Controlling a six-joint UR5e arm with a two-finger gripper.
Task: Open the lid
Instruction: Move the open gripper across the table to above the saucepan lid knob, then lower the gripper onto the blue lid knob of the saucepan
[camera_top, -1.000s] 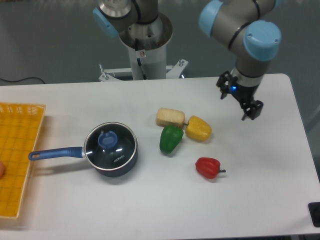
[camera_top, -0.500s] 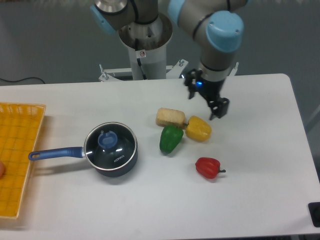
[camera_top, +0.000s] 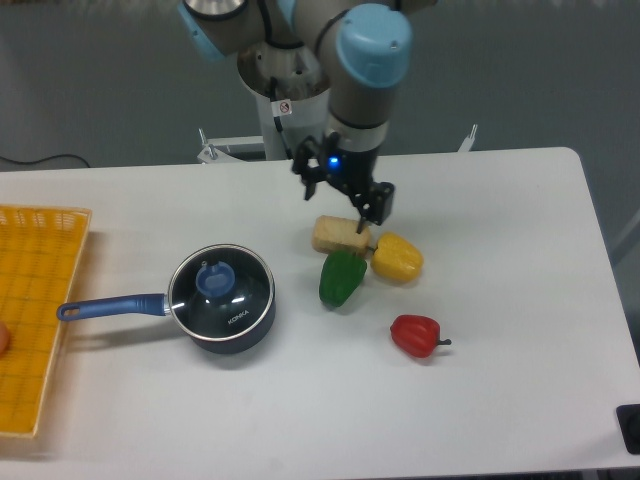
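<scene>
Lid (camera_top: 222, 288), seated on saucepan (camera_top: 228, 305) at table (camera_top: 520, 380) centre-left; gripper (camera_top: 342, 198), fingers spread and empty, held above bread piece (camera_top: 340, 234); risk noted: blue knob (camera_top: 214, 279) missed or saucepan dragged if approached off-centre.

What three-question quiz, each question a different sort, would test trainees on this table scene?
1. True or false: the lid sits on the saucepan.
2. Which lies nearest the gripper? A) red pepper B) bread roll C) yellow basket
3. Fill in: the lid's knob is ____ in colour.

Key: 1 true; 2 B; 3 blue.
</scene>
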